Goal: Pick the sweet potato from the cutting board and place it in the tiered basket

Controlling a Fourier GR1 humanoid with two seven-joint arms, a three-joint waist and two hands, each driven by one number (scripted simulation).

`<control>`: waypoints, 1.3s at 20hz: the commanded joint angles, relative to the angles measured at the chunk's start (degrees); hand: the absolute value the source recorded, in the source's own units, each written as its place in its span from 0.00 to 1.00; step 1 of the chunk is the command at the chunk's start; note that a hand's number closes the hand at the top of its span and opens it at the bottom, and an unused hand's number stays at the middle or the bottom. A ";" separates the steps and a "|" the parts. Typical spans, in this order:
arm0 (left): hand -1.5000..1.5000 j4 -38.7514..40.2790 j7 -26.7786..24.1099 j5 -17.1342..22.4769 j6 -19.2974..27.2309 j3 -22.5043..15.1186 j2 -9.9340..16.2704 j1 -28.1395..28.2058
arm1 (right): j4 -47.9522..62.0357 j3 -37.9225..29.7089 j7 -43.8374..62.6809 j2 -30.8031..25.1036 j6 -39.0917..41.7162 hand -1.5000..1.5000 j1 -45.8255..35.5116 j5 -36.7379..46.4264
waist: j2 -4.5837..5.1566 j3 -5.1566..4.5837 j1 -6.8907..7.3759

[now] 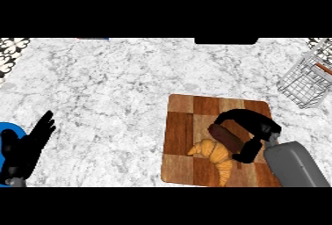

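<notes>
A dark reddish-brown sweet potato [225,136] lies on the wooden cutting board [188,110], right of the board's middle. My right hand [254,125] arches over it, fingers curled round its far side and thumb low by its near end. A golden croissant [216,155] lies just below and left of the sweet potato, touching it. The white wire tiered basket [308,81] stands at the right edge, farther back than the board. My left hand [29,145] rests open at the lower left, fingers up.
A blue object [13,128] shows partly behind the left hand at the left edge. A dark item [225,41] sits at the counter's far edge. Marble counter [110,88] stretches left of the board.
</notes>
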 commanded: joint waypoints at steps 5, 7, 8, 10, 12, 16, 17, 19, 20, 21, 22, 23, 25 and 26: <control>0.50 1.77 -2.99 -0.55 -1.52 1.41 -1.28 1.13 | -7.73 -4.76 1.69 0.87 1.77 1.00 3.42 -2.20 | 0.60 0.56 0.09; 0.50 -2.81 3.52 -1.69 1.09 -0.73 -2.41 -1.22 | -8.52 -7.85 2.87 -0.98 2.07 1.00 1.71 -3.04 | 0.58 0.57 0.03; 0.50 0.31 -0.30 -1.03 -1.40 1.10 -0.03 -0.15 | -12.28 -8.84 6.54 0.44 1.72 1.00 1.16 -3.82 | 0.54 0.55 -0.11; 0.50 -0.94 0.08 -0.68 -1.78 0.64 0.32 0.06 | -5.16 -11.42 21.74 6.93 -10.28 1.00 -5.97 3.92 | 0.75 0.42 1.34; 0.50 -0.92 -0.33 -0.95 -1.51 -0.47 -1.11 0.45 | -3.82 -13.47 30.44 7.25 -16.83 1.00 -8.41 9.73 | 1.11 0.13 2.54; 0.50 -0.95 -0.43 -1.73 -1.08 -0.84 -0.88 -0.75 | -3.84 -15.89 44.37 7.85 -25.57 1.00 -14.45 18.69 | 1.41 -0.23 3.92; 0.50 -1.14 0.62 -1.13 -1.51 -0.65 -0.51 -2.00 | -4.01 -16.27 48.31 7.57 -27.42 1.00 -17.10 21.52 | 1.26 -0.15 3.85; 0.50 -0.84 0.15 -1.69 -1.40 -1.63 -1.35 -1.98 | -3.21 -15.21 55.77 7.62 -30.08 1.00 -21.26 28.02 | 1.42 -0.27 4.96; 0.50 -0.91 0.61 -1.52 -2.12 -1.92 -1.14 -1.54 | -3.08 -14.82 59.57 7.25 -31.43 1.00 -23.37 31.60 | 1.18 -0.15 5.13; 0.50 -1.14 0.63 -1.86 -1.78 -2.00 -0.99 -2.66 | -1.96 -14.50 62.84 7.61 -32.43 1.00 -26.34 34.33 | 1.49 -0.09 5.74; 0.50 -0.81 0.60 -2.11 -1.74 -1.86 -0.62 -2.87 | -0.20 -14.57 65.94 7.36 -33.03 1.00 -29.29 37.03 | 1.75 0.02 6.04; 0.50 -0.78 0.99 -1.22 -3.01 -1.18 0.59 -3.45 | 0.15 -13.53 69.30 8.83 -34.30 1.00 -31.18 40.07 | 1.59 0.04 6.23; 0.50 -0.73 1.24 -0.53 -3.40 -0.85 0.62 -3.82 | 3.91 -13.55 73.93 9.32 -34.50 1.00 -35.77 45.15 | 1.67 0.17 6.20; 0.50 -0.04 0.64 -1.88 -1.97 -1.53 -0.44 -3.14 | 5.31 -12.76 75.84 10.92 -34.71 1.00 -37.93 47.71 | 1.68 0.18 5.97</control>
